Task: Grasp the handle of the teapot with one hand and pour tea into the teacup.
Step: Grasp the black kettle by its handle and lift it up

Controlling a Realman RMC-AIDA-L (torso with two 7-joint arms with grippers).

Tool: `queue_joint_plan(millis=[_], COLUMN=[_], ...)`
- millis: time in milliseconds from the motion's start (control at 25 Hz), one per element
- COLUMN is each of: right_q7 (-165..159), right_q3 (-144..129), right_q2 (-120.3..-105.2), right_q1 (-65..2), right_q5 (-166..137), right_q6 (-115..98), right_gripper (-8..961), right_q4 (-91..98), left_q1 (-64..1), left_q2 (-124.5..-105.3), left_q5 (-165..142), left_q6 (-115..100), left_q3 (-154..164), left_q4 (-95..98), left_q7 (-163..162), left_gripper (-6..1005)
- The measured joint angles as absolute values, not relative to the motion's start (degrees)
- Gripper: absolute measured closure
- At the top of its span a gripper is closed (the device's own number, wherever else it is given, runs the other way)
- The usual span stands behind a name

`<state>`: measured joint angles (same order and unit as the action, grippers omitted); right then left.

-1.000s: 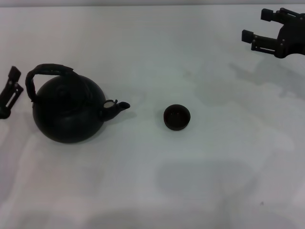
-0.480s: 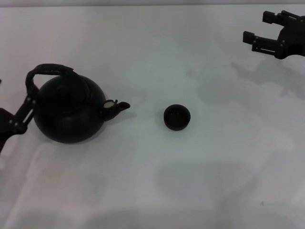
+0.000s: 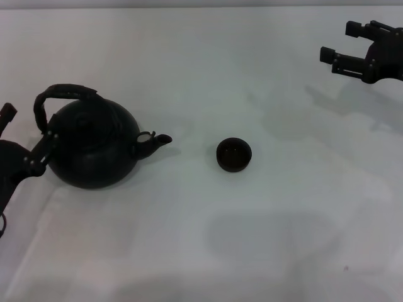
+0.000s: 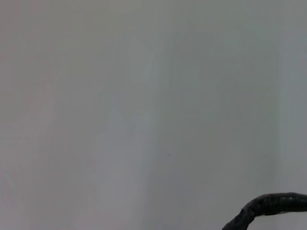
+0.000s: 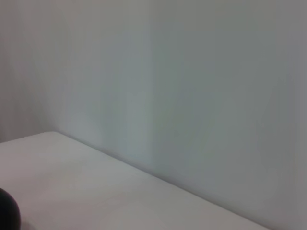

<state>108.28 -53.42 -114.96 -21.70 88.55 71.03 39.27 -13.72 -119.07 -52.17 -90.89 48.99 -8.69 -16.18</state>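
The black teapot stands on the white table at the left, its spout pointing right toward the small dark teacup. The ribbed handle arches over the pot's top left, and a piece of the handle shows in the left wrist view. My left gripper is open at the left edge. One of its fingers overlaps the pot's left side just below the handle's left end, and it holds nothing. My right gripper hangs open at the far right, well away from the cup.
The white table stretches wide around the pot and cup. A dark rounded shape sits at one corner of the right wrist view, on the table before a plain pale wall.
My left gripper has come in from the left edge to the teapot's left side beneath the handle. The right gripper has barely shifted. Teapot and teacup have not moved.
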Motion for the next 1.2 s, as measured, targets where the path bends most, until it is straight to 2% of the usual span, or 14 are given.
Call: queue_joint_plan(millis=[520, 960, 1200], right_q7=[108.5, 109.1, 109.4], right_q3=[-53.4, -53.3, -53.3], right_q2=[-114.96, -114.96, -114.96], right_q1=[-21.7, -21.8, -22.0], right_q5=[88.5, 88.6, 88.6], right_q6=[71.1, 70.4, 70.2], right_gripper=[109, 111, 110], right_q4=[38.6, 38.4, 38.4], left_q1=[-15.9, -15.9, -16.5], left_q2=[-118.6, -118.69, -118.62], left_q5=[-52.4, -52.4, -52.4], left_q6=[-87.5, -86.7, -85.4], left_q3=[50.9, 51.1, 51.1], left_q4=[-6.7, -5.6, -5.4], left_q7=[-18.7, -19.4, -21.9], left_gripper=[260, 425, 684])
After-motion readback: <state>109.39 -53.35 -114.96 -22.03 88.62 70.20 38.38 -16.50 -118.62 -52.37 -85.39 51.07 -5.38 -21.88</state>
